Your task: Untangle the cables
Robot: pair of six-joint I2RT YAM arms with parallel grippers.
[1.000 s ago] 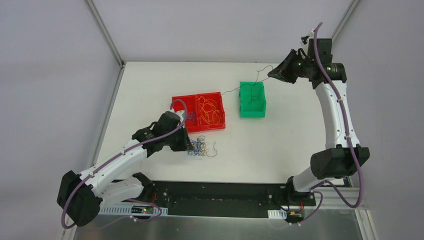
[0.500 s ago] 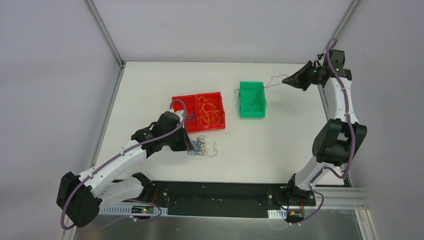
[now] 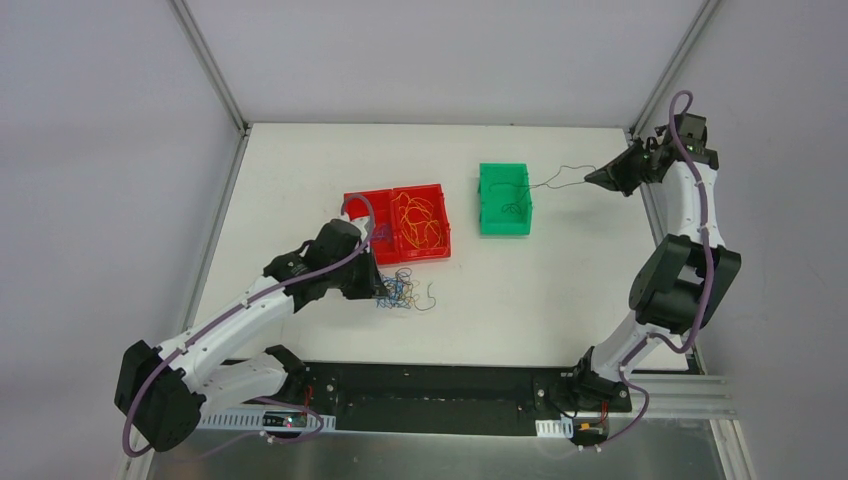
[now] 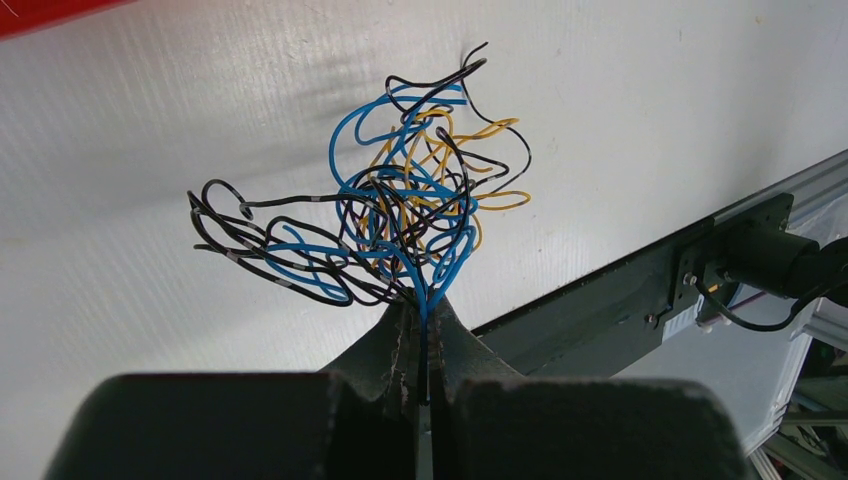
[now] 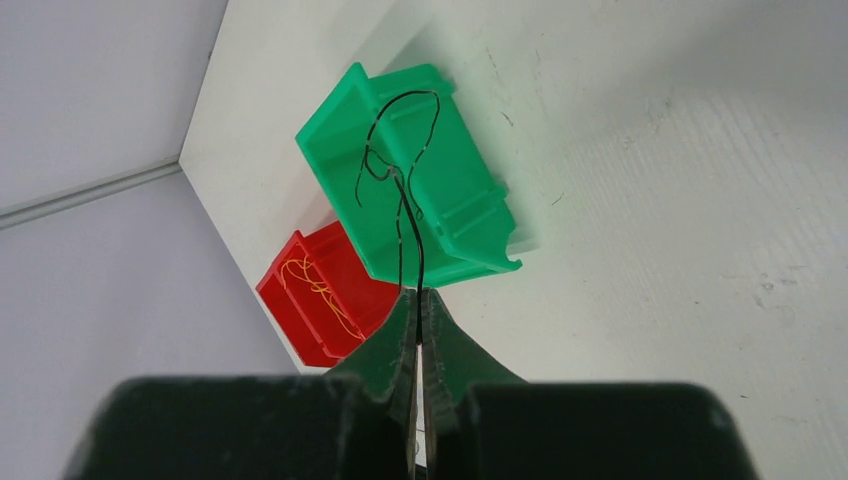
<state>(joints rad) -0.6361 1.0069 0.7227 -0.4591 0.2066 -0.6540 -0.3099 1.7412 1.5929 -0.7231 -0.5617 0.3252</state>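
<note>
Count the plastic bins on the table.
3: left red plastic bin and right red plastic bin, holding orange wires, side by side centrally; green plastic bin further right. None seems hidden.

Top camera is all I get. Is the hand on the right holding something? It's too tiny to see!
Observer: Yes. Its wrist camera shows the right hand shut on one thin black wire, nothing else.
Operator: And the other hand, by the messy pile?
Observer: The left hand is shut too, pinching a blue wire right at the bottom of the tangle.
</note>
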